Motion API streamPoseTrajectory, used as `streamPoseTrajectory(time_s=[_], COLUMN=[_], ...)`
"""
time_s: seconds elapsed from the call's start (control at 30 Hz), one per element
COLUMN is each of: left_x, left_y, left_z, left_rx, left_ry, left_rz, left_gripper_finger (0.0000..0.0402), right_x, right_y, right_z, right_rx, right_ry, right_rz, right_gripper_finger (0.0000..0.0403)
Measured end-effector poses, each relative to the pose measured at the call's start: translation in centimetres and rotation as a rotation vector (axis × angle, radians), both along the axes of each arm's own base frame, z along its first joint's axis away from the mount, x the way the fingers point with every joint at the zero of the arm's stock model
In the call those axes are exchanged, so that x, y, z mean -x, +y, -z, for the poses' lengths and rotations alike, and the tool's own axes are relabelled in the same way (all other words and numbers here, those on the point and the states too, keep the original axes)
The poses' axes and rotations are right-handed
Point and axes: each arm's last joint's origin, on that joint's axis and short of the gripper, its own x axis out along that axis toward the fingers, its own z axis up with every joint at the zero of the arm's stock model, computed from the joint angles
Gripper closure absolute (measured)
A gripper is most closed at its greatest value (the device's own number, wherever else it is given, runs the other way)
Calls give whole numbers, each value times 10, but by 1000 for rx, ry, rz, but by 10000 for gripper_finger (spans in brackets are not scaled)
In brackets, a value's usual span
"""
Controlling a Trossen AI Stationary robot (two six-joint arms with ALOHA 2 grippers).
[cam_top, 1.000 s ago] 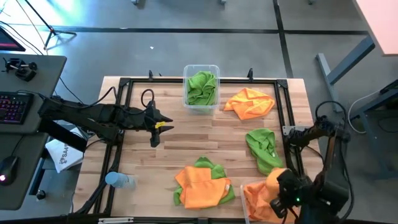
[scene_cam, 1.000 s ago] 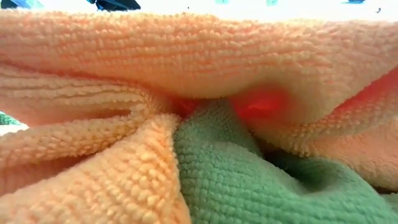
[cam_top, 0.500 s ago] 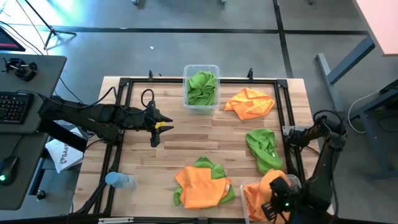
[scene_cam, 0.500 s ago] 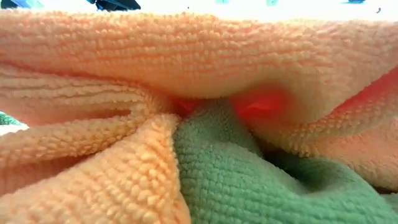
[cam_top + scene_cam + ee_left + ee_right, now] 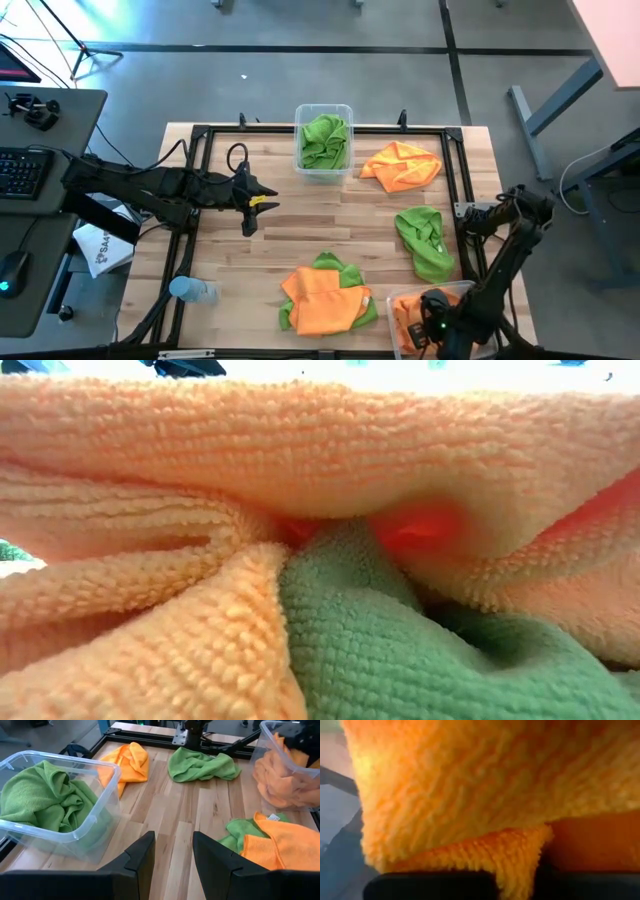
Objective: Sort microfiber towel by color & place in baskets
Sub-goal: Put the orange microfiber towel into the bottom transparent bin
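My right gripper points down into the clear basket at the table's near right corner and is shut on an orange microfiber towel, which lies among other orange towels there. My left gripper hovers open above the table's left middle, touching nothing. A second clear basket at the far edge holds green towels. On the table lie an orange towel, a green towel and an orange towel on green ones. My right gripper comes from above, pointing steeply down, with the orange towel bunched between its fingers; a fold of the cloth runs down between them. Cloth fills the wrist view, so the part held does not show. The towel rests in the basket.
A blue-capped bottle lies at the near left corner. A black frame runs round the tabletop. The orange and green pile fills the low view. Bare wood lies between the far basket and the near pile.
My right gripper has gone down, still shut, carrying the orange towel from above the near right corner into the basket there, and its wrist has rolled a little. The towel, which hung clear above the basket, now sits inside it.
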Motion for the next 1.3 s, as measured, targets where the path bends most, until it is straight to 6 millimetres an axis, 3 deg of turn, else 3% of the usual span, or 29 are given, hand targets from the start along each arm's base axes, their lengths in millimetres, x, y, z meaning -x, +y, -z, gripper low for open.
streamPoseTrajectory(time_s=[0.4,0.6,1.03,1.3], left_x=[-1,-6,-21,-17], left_y=[0,-1,-4,-3], left_z=[1,6,20,15], left_rx=[-2,-6,-27,-39], left_ry=[8,35,107,81], left_rz=[0,0,5,10], left_gripper_finger=[280,280,280,280], right_x=[0,-5,-7,1], right_y=[-15,-9,-6,-20], right_z=[38,31,21,-12], right_rx=[-49,-49,-138,-205], right_ry=[36,-51,-68,-99], right_rz=[-34,-91,-47,20], right_gripper_finger=[400,371,250,246])
